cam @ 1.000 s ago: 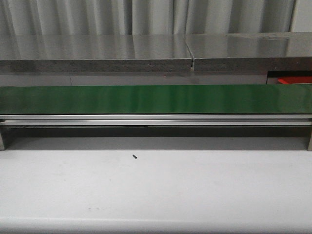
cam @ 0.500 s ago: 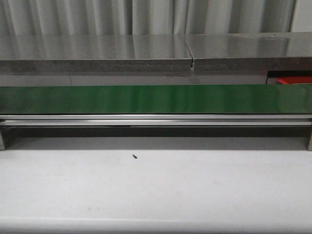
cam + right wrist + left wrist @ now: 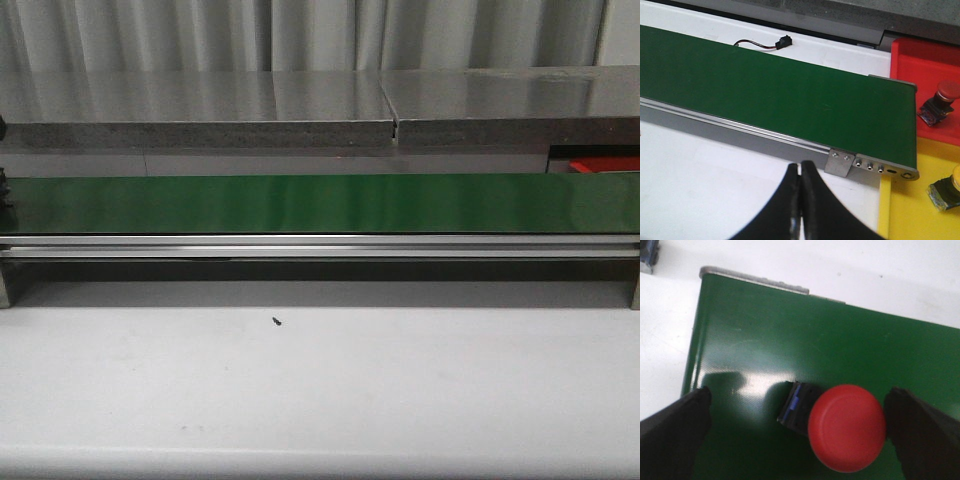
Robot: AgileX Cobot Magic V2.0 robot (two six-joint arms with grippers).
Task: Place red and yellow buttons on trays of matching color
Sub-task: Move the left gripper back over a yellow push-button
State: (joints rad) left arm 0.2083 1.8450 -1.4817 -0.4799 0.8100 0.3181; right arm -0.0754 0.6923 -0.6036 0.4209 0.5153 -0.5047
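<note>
Left gripper: I am holding it wide open, straddling the red button lying on the green belt near its end.
Grasp: I have just let go of the button and am to back away clear of it.
Right gripper: pinched closed, empty, waiting.
Destination: red tray, already holding one button.

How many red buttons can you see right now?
2. One red button lies on the green belt between the open left tool fingers; another sits on the red tray. Others may be hidden.
</note>
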